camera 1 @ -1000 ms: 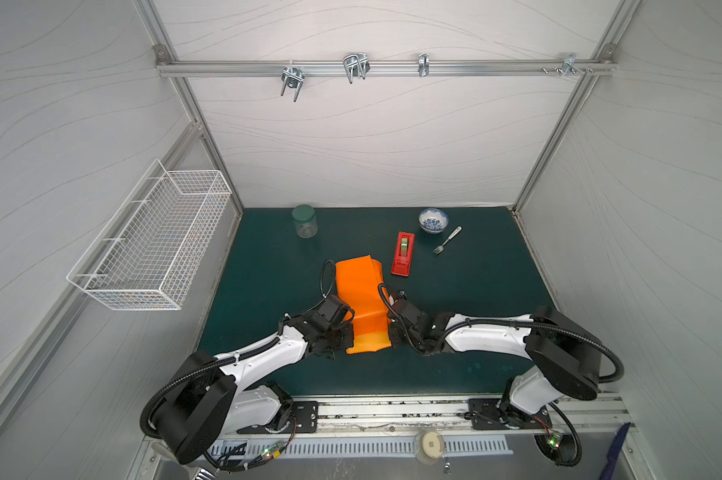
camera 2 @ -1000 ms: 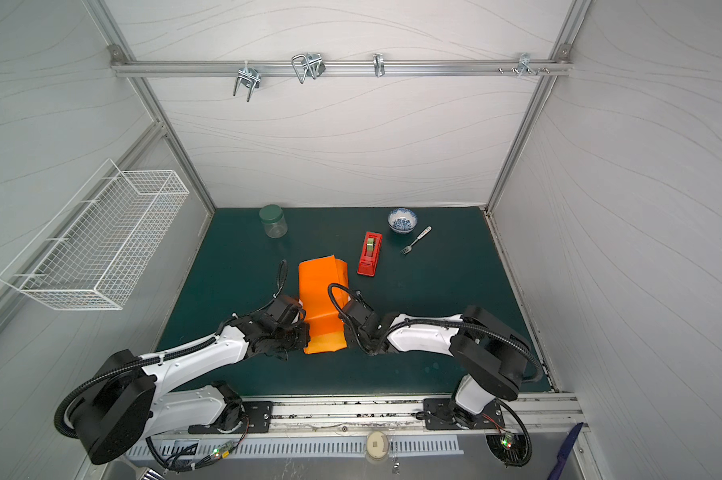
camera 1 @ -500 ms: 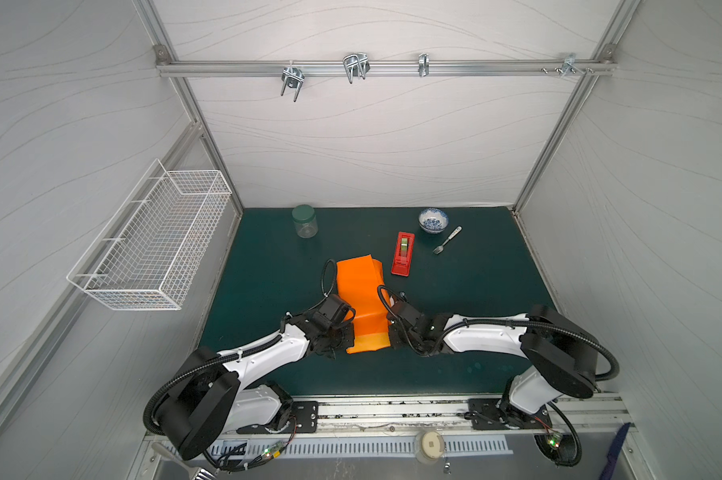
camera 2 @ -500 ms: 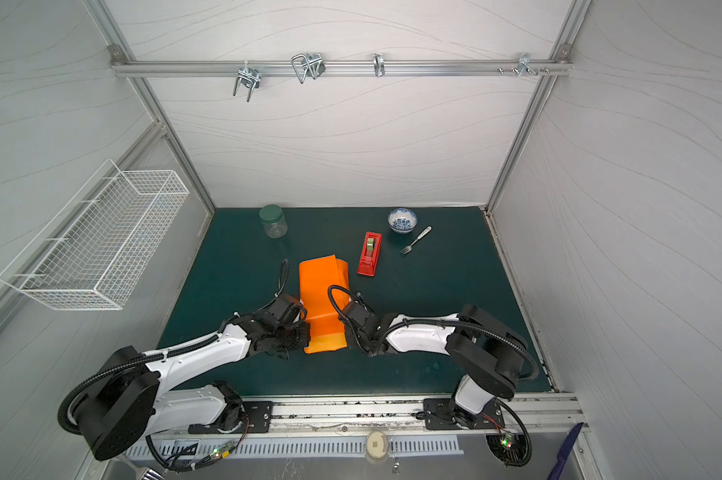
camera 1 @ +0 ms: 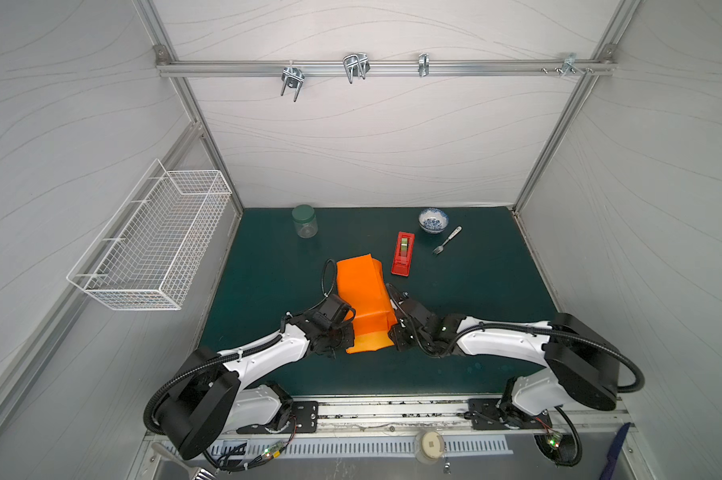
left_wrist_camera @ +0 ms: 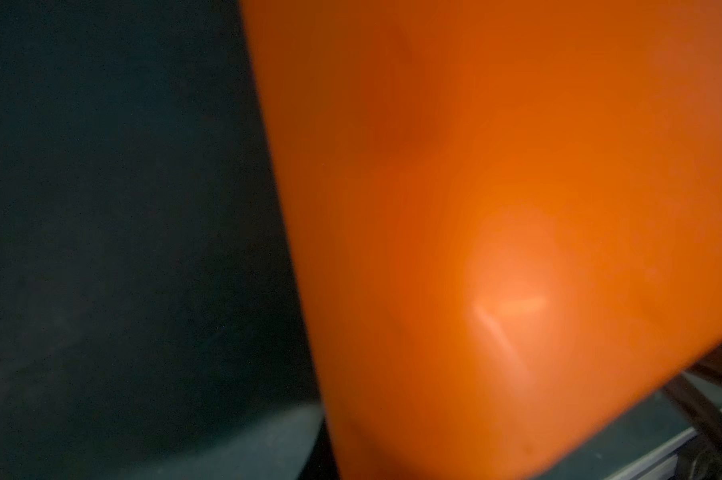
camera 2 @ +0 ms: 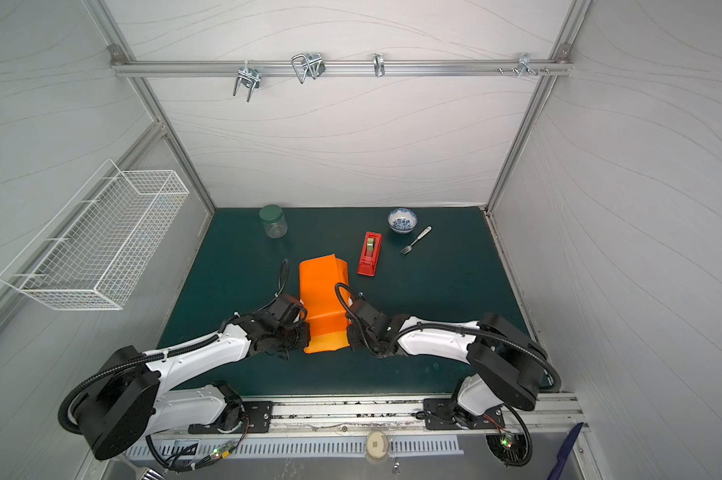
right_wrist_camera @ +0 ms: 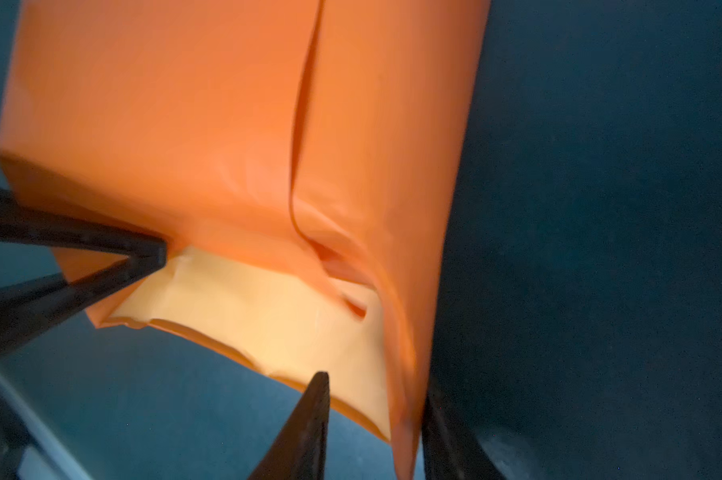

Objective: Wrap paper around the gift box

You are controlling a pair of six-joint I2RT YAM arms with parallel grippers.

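Now, end-flap folding by the look: right hand [right_wrist_camera: 376, 390] spread astride the paper [right_wrist_camera: 185, 104]'s loose edge, left hand [right_wrist_camera: 158, 254]'s grip unreadable; next needs a clean pinch.

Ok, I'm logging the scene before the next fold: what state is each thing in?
Paper: folded over the box, overlap on top, near end open.
Box: hidden inside the paper.
Jar: upright, lid on.
Bowl: upright.
Fork: lying flat.
Tape dispenser: lying flat, untouched.
Left gripper: at the paper's near left corner, jaws unclear.
Right gripper: open, jaws straddling the paper's edge.
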